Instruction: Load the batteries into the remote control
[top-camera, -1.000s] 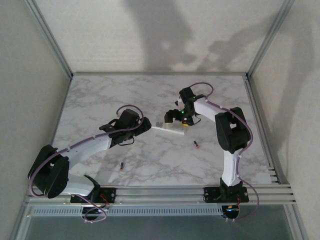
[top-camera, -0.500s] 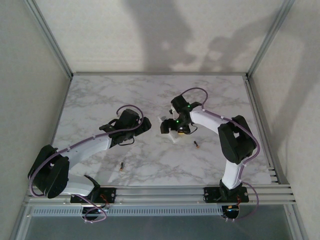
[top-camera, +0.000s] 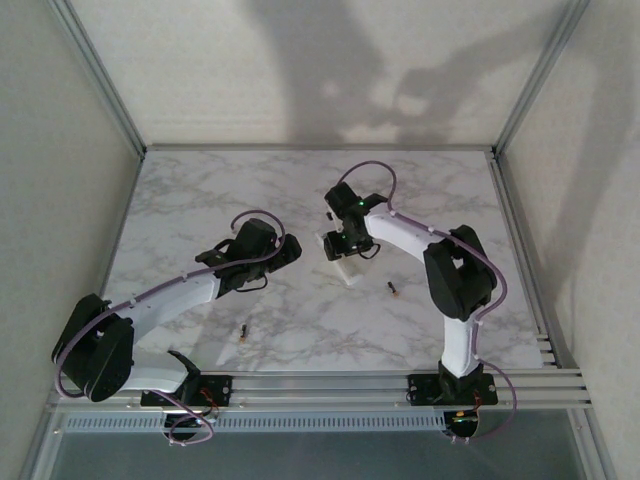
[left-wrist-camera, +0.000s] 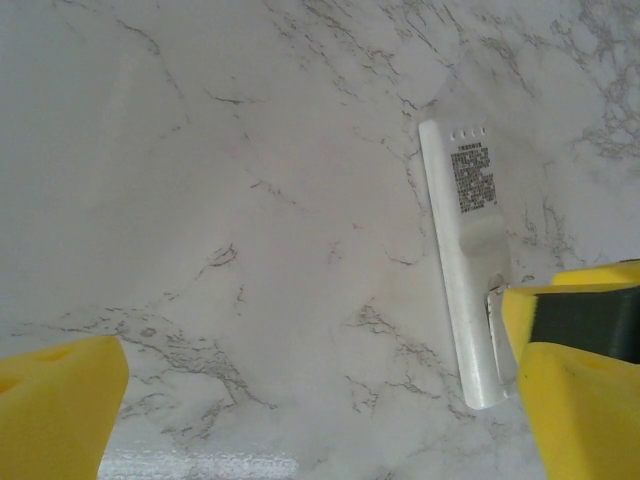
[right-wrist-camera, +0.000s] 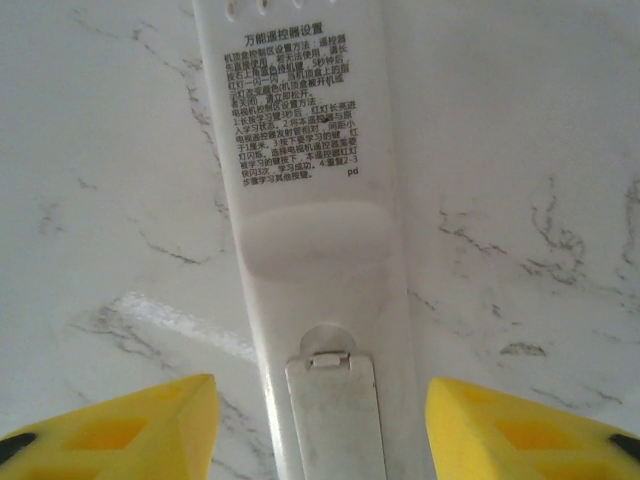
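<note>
Over the worktop's (top-camera: 190, 200) left side the left claw (top-camera: 287, 250) hangs wide. Centre: the remote control (right-wrist-camera: 310, 230) lies back-up, the right claw (right-wrist-camera: 320, 430) half-spread astride it, not touching. Light, stiff, slick plastic, I judge; pinch its long edges. Tiny batteries (top-camera: 244, 333) lie nearer, likely to roll.

Left arm (top-camera: 175, 290) stretches low and forward, left gripper (left-wrist-camera: 315, 400) wide open; right arm (top-camera: 400, 232) arches inward, right gripper (right-wrist-camera: 320, 420) pointing down, fingers (right-wrist-camera: 120, 425) parted.
</note>
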